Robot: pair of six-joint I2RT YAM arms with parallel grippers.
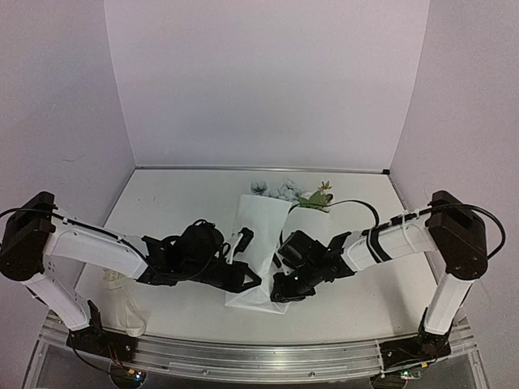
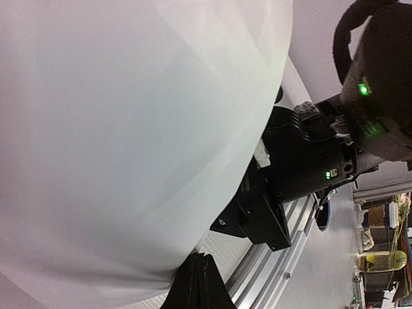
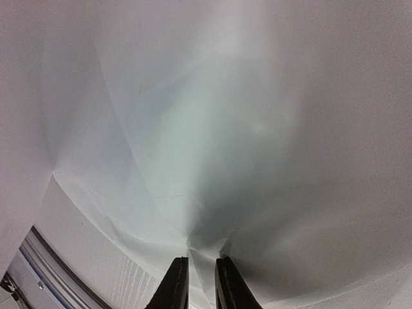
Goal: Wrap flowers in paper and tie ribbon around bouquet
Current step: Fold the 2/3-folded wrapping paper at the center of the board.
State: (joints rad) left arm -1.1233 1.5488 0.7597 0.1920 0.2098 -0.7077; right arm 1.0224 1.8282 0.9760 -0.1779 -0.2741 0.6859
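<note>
White paper (image 1: 263, 220) wrap holding flowers (image 1: 284, 193), on desk (image 1: 162, 211); left gripper (image 2: 197, 257) pinched onto paper, right gripper open at it.

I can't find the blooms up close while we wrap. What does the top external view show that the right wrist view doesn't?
Only the top external view shows the flowers poking out of the paper's far end, both arms flanking the wrap, and a pale band, likely the ribbon, lying by the left arm's base. Only the right wrist view shows the right gripper up close, its jaws parted at a fold of the sheet. Both show the white paper.
</note>
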